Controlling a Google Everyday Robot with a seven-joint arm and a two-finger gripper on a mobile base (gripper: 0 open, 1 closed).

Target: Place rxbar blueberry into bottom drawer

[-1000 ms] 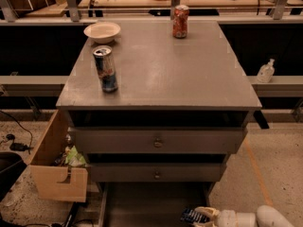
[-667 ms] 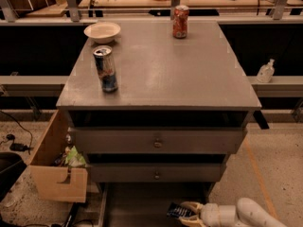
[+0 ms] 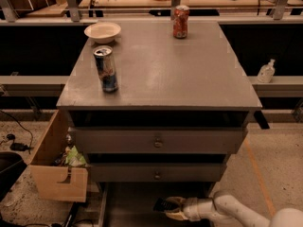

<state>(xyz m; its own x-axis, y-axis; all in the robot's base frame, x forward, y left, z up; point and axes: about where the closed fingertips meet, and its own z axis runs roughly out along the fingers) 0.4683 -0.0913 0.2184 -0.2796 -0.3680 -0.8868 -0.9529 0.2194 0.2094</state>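
The bottom drawer (image 3: 124, 206) of the grey cabinet is pulled open at the lower edge of the camera view, showing a plain dark tray interior. My gripper (image 3: 170, 208) reaches in from the lower right on a white arm and is over the drawer's right part. It is shut on the rxbar blueberry (image 3: 162, 205), a small dark flat bar sticking out to the left of the fingers. The bar is held low over the tray.
A blue-silver can (image 3: 106, 69), a white bowl (image 3: 102, 31) and a red can (image 3: 181, 21) stand on the cabinet top. Two knobbed drawers (image 3: 158, 141) above are closed. A tan wooden box (image 3: 57, 175) stands at the cabinet's left.
My gripper has moved left with the bar, from the drawer's right edge further in over the tray.
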